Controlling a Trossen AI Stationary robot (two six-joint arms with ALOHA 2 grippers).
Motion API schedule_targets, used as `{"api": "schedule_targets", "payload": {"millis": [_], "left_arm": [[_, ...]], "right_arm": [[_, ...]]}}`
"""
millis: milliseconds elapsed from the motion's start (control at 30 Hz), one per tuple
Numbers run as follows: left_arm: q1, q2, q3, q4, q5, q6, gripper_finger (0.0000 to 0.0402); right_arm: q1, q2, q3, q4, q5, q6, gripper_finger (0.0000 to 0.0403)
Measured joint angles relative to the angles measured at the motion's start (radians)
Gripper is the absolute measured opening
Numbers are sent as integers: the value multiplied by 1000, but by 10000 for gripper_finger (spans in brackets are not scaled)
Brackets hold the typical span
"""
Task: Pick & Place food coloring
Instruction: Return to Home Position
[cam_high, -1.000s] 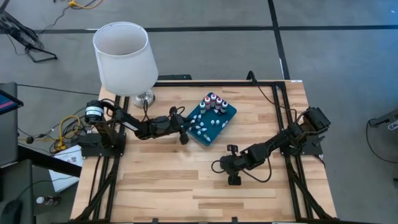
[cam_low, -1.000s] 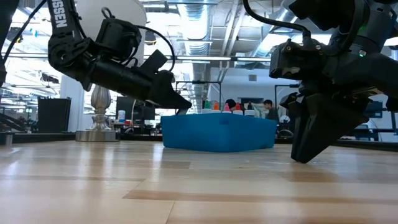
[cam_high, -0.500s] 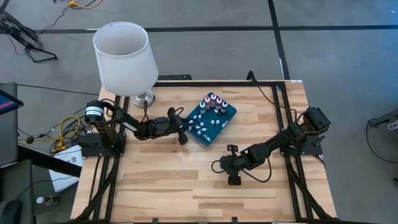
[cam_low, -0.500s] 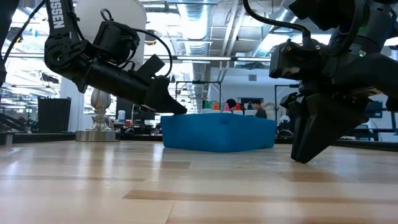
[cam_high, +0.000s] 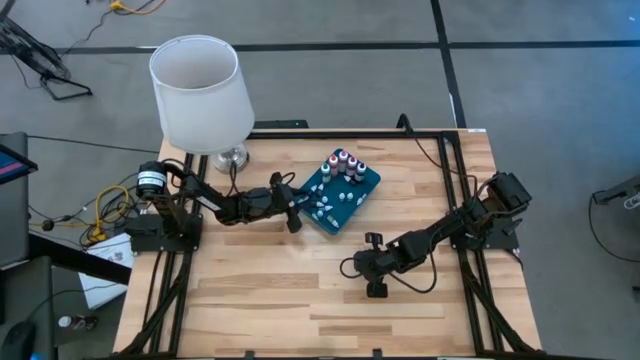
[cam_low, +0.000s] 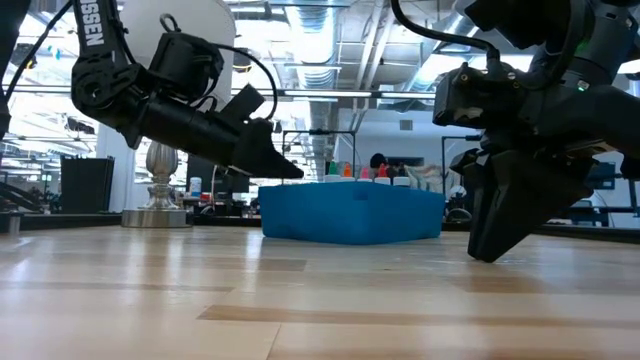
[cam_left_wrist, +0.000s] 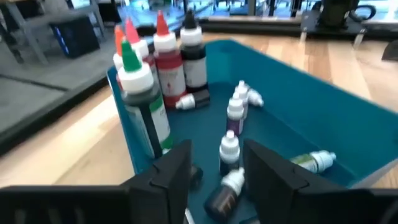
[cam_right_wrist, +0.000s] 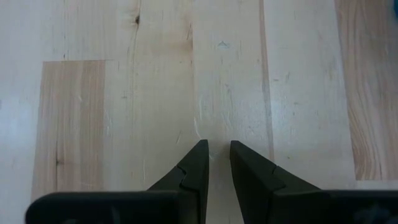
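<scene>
well, the food coloring (cam_high: 338, 180) lies in the teal tray (cam_high: 326, 226), our left gripper (cam_high: 292, 212) spread and empty at its rim. we think a low retreat could clip it, toppling bottles; our right gripper (cam_high: 375, 288), nearly closed, waits over the table (cam_high: 250, 300).

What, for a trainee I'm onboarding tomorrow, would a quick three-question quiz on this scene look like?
1. True or false: the left claw is gripping a bottle.
2. Where are the food coloring bottles? A) scattered on the bare wood; B) inside the teal tray; C) in the right claw.
3. Fill in: the right claw points down at the bare wooden ____, well away from the tray.

Key
1. False. Its fingers are spread, with nothing between them, just at the tray's edge.
2. B. Some stand upright, and some smaller ones lie on the tray floor.
3. table.
</scene>
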Motion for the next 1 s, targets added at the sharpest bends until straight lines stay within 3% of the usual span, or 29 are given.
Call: {"api": "schedule_targets", "payload": {"millis": [267, 467, 667, 767, 1000], "left_arm": [[-27, -35, 29, 87, 0, 39, 141], [-68, -138, 34, 52, 45, 159, 142], [-34, -236, 34, -33, 156, 174, 142], [10, -271, 34, -121, 232, 157, 142], [64, -350, 34, -248, 347, 150, 142]], "right_arm": [[-2, 3, 30, 42, 21, -100, 59], [-2, 3, 136, -145, 29, -199, 59], [-2, -20, 199, -234, 236, -246, 59], [-10, -80, 202, -212, 308, -279, 59], [-63, -341, 134, -124, 314, -359, 59]]}}
